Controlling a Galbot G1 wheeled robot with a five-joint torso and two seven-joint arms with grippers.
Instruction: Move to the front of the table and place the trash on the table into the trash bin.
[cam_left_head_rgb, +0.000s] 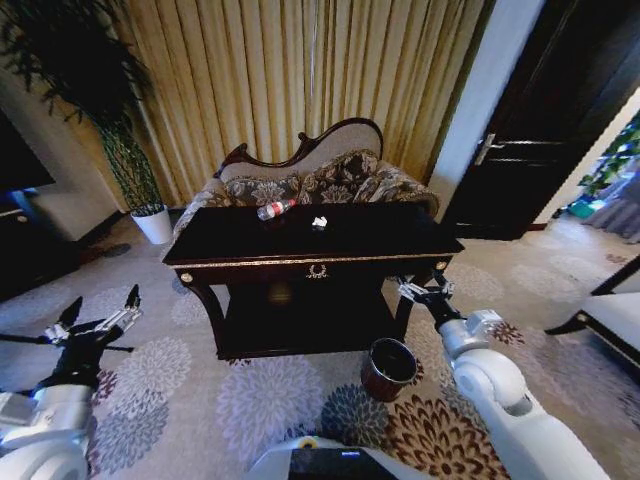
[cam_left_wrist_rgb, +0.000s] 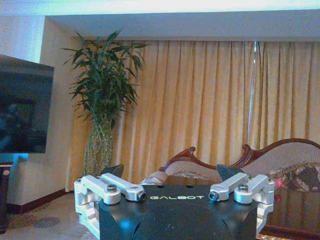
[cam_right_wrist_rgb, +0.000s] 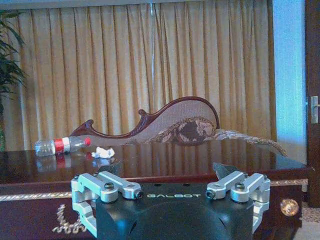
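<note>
Both our arms sit low in the head view: left gripper (cam_left_head_rgb: 100, 308) at about 8 o'clock over the flowered carpet (cam_left_head_rgb: 260, 400), jaws spread wide and empty; right gripper (cam_left_head_rgb: 425, 290) at about 4 o'clock, just off the bench's front right corner, jaws open, holding nothing. Trash bin (cam_left_head_rgb: 388, 368) stands on the carpet at 5 o'clock, just in front of the bench's right leg and beside our right arm; dark inside, contents we cannot tell.

Bench (cam_left_head_rgb: 350, 240) is dead centre at 12 o'clock, gold ornament on its apron facing us. On its glossy top, near the far edge: clear bottle (cam_left_head_rgb: 275, 209) with red label, lying on its side, and a white crumpled paper scrap (cam_left_head_rgb: 319, 222) just to its right, close but apart. Right wrist view shows the same pair, bottle (cam_right_wrist_rgb: 61, 145) and scrap (cam_right_wrist_rgb: 103, 152).

Behind the bench: patterned sofa (cam_left_head_rgb: 320, 180), gold curtains (cam_left_head_rgb: 300, 70). White plant pot (cam_left_head_rgb: 152, 224) at 10 o'clock.
</note>
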